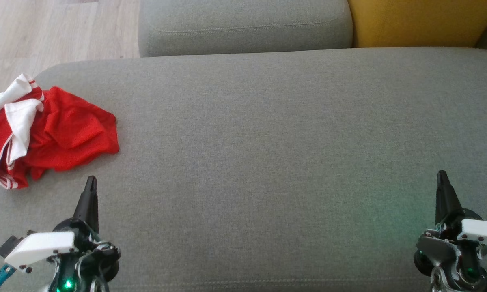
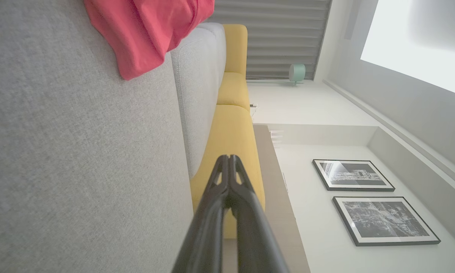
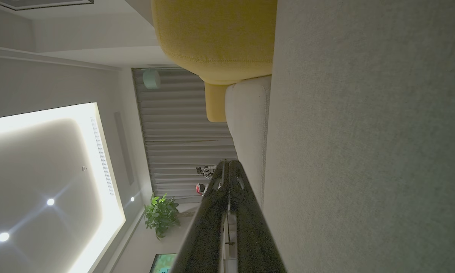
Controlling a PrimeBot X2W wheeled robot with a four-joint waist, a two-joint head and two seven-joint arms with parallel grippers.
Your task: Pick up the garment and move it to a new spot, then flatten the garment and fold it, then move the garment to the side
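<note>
A crumpled red garment [image 1: 61, 134] with white panels and trim lies in a heap at the far left edge of the grey sofa seat [image 1: 268, 142]. Its red cloth [image 2: 148, 30] hangs into the top of the left wrist view. My left gripper [image 1: 90, 182] hovers low over the seat just below and to the right of the heap, apart from it, its fingertips [image 2: 228, 161] pressed together and empty. My right gripper [image 1: 442, 176] sits far off at the lower right, shut and empty, with its fingertips [image 3: 227, 165] touching.
A grey back cushion [image 1: 243, 24] runs along the far side, with a yellow cushion [image 1: 422, 20] to its right. Pale wood floor [image 1: 44, 32] lies beyond the seat's left corner. The broad middle of the seat stretches between my two grippers.
</note>
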